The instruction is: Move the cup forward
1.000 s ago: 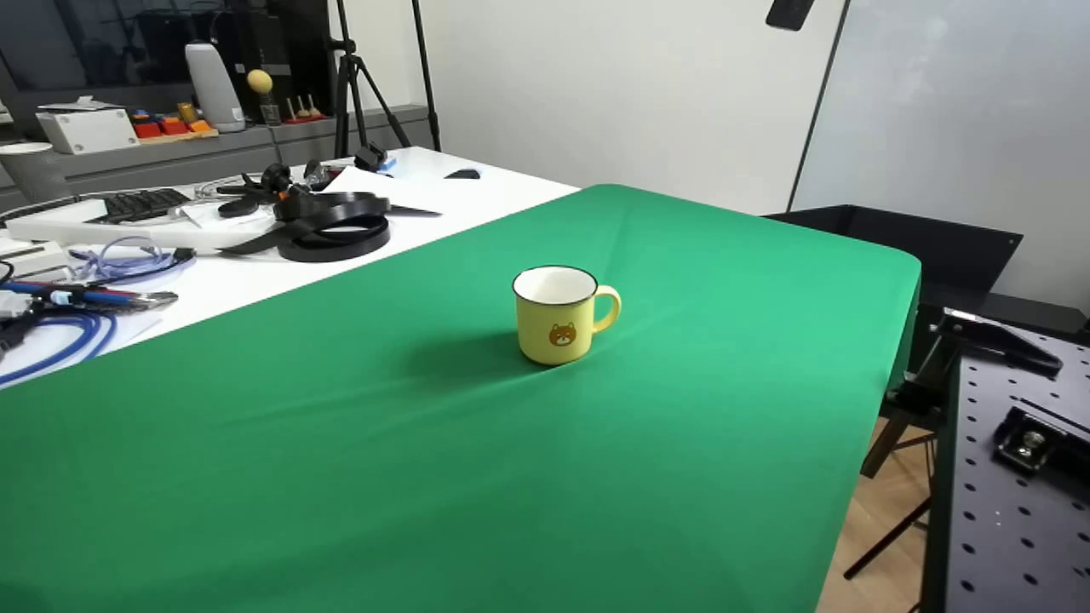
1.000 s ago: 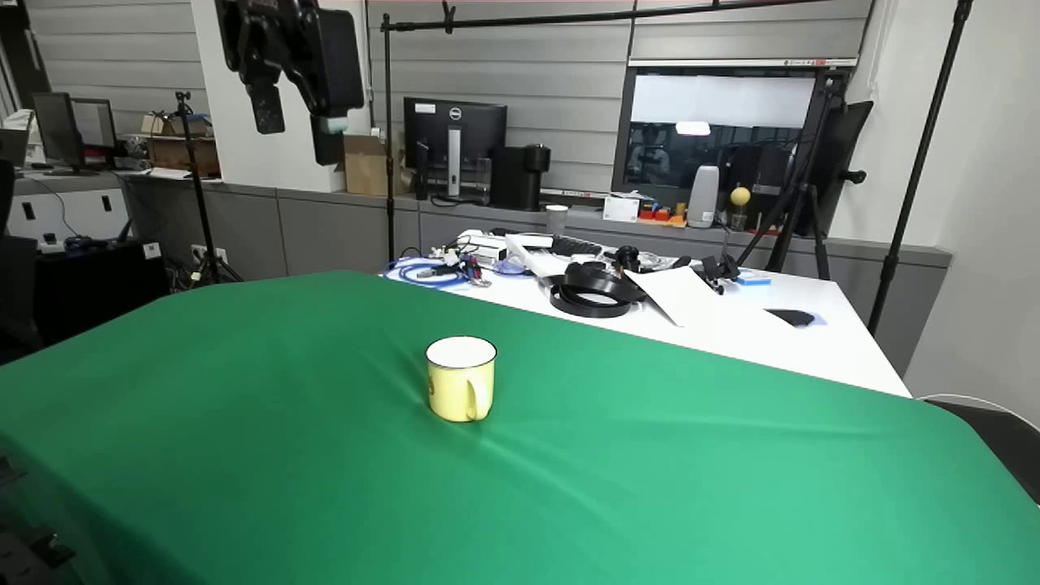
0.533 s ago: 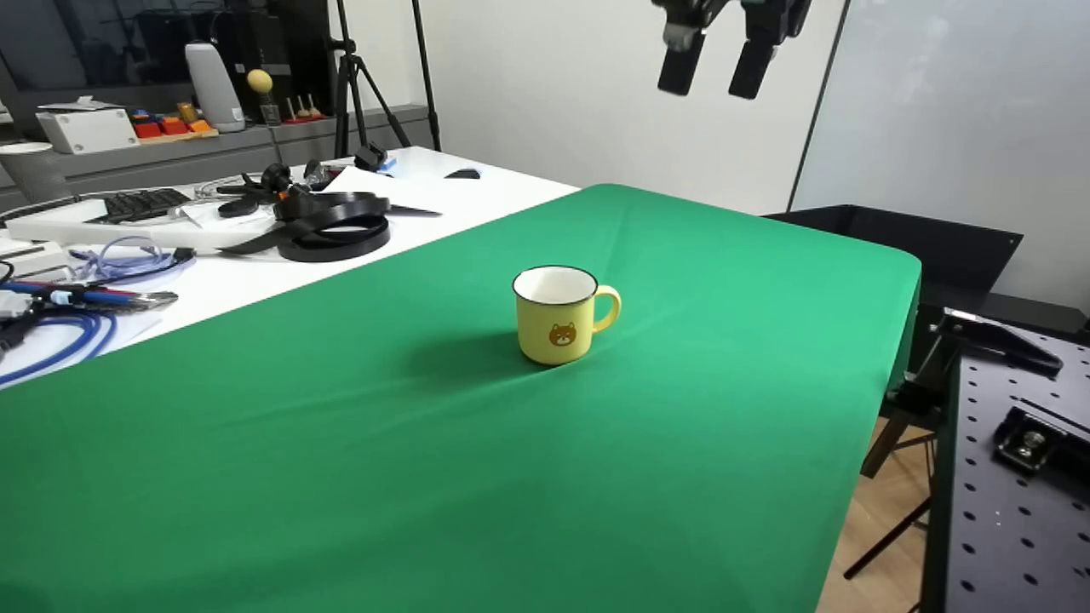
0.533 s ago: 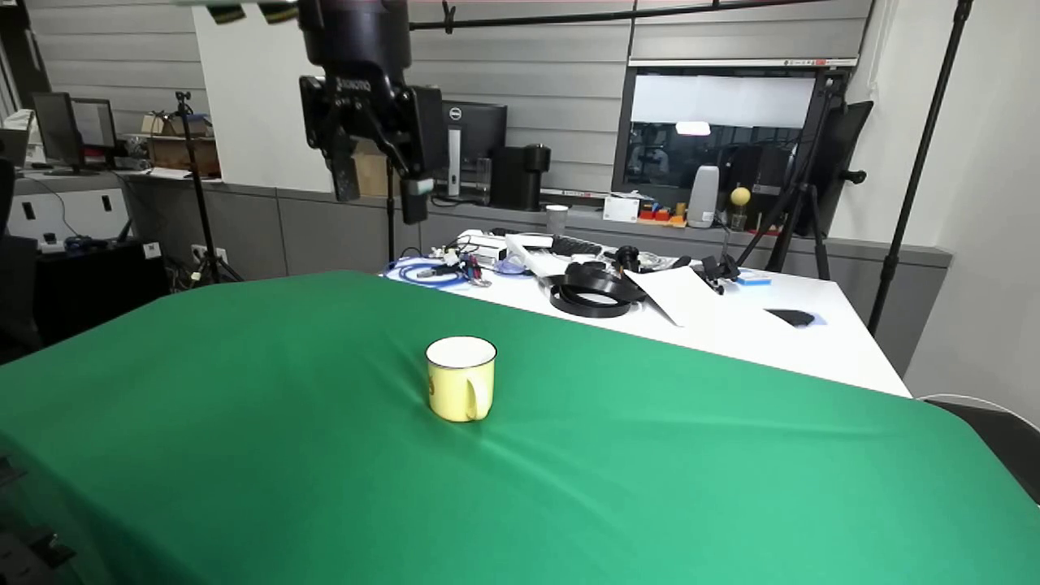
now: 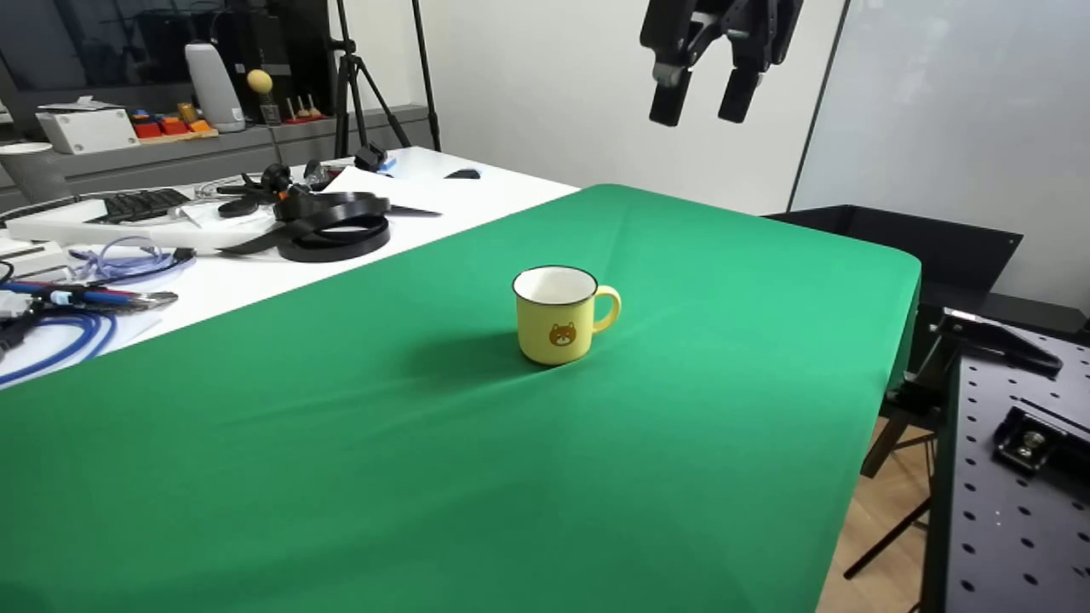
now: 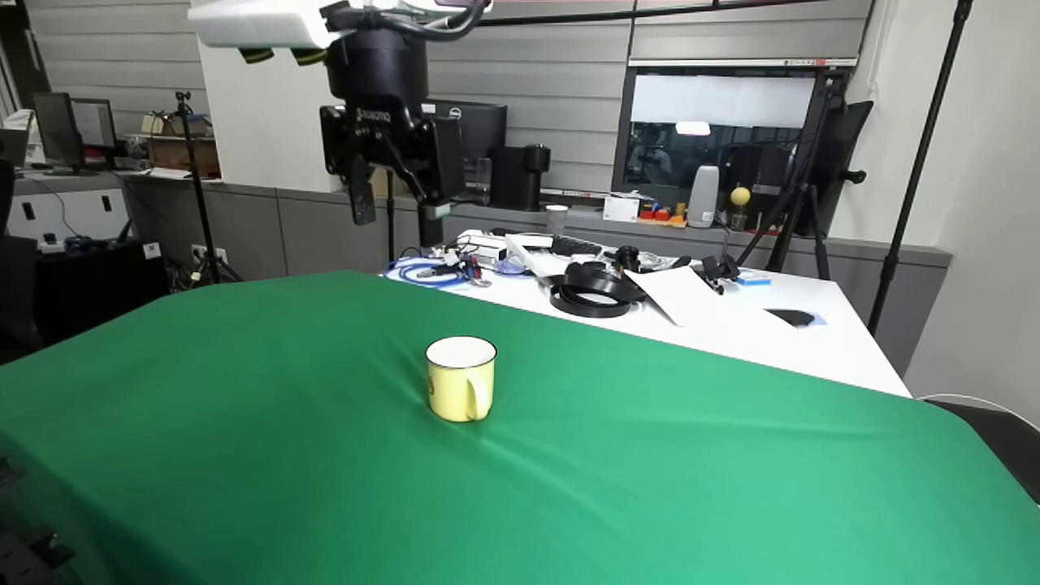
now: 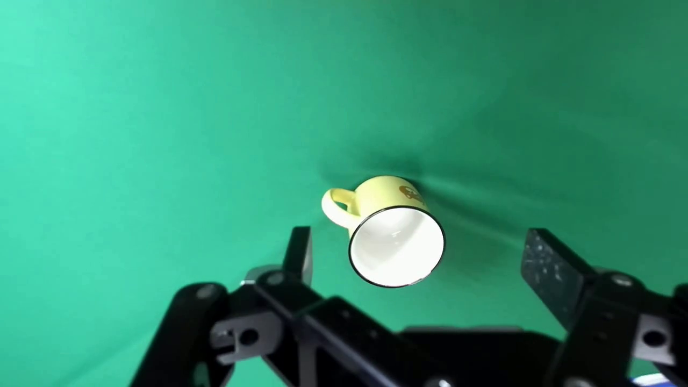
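The cup is a small yellow mug with a loop handle, a white inside, a dark rim and a small brown animal face. It stands upright on the green cloth in both exterior views point(image 5: 558, 328) point(image 6: 449, 390). My gripper point(image 5: 702, 109) hangs well above the cloth, pointing down, apart from the cup. It also shows in an exterior view point(image 6: 396, 226), high above and behind the cup. In the wrist view the cup point(image 7: 382, 193) shows between and beyond the wide-apart fingers point(image 7: 553, 274), nearer the left one, with its handle to the left. The gripper is open and empty.
The green cloth point(image 5: 341, 477) covers the table. A white desk point(image 5: 477, 200) adjoins it with cables, a keyboard and a black coiled band point(image 5: 336, 234). A perforated dark metal plate point(image 5: 996, 528) lies beyond the table's right edge. A tripod point(image 6: 800, 219) stands behind the desk.
My gripper has come down from the top of both exterior views, moving left in one exterior view and right in the other. It stays open. The cup has not moved.
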### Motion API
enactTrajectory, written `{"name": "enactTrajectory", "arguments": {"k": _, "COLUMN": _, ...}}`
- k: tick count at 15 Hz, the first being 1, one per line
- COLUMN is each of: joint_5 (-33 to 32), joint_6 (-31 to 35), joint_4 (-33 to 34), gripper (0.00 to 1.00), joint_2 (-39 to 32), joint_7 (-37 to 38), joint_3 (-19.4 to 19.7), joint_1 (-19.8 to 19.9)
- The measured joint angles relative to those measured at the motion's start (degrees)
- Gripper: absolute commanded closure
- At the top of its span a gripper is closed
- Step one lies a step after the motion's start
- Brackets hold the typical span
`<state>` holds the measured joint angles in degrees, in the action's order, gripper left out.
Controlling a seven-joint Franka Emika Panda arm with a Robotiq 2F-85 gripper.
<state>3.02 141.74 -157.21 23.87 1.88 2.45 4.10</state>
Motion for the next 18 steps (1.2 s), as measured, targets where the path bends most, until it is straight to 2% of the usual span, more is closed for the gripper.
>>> {"name": "enactTrajectory", "arguments": {"k": 4, "joint_5": -3.1, "joint_6": -0.8, "joint_4": 3.5, "gripper": 0.00, "joint_2": -6.8, "joint_7": 0.0, "joint_3": 0.0, "joint_1": 0.9}}
{"name": "enactTrajectory", "arguments": {"k": 13, "joint_5": -8.9, "joint_6": -1.5, "joint_4": 20.3, "gripper": 0.00, "joint_2": -31.6, "joint_7": -3.8, "joint_3": 0.0, "joint_1": -0.2}}
{"name": "enactTrajectory", "arguments": {"k": 15, "joint_5": -9.8, "joint_6": -0.5, "joint_4": 22.8, "gripper": 0.00, "joint_2": -34.8, "joint_7": -3.7, "joint_3": 0.0, "joint_1": -0.6}}
{"name": "enactTrajectory", "arguments": {"k": 18, "joint_5": -9.9, "joint_6": -0.5, "joint_4": 23.9, "gripper": 0.00, "joint_2": -35.8, "joint_7": -3.7, "joint_3": 0.1, "joint_1": -0.6}}
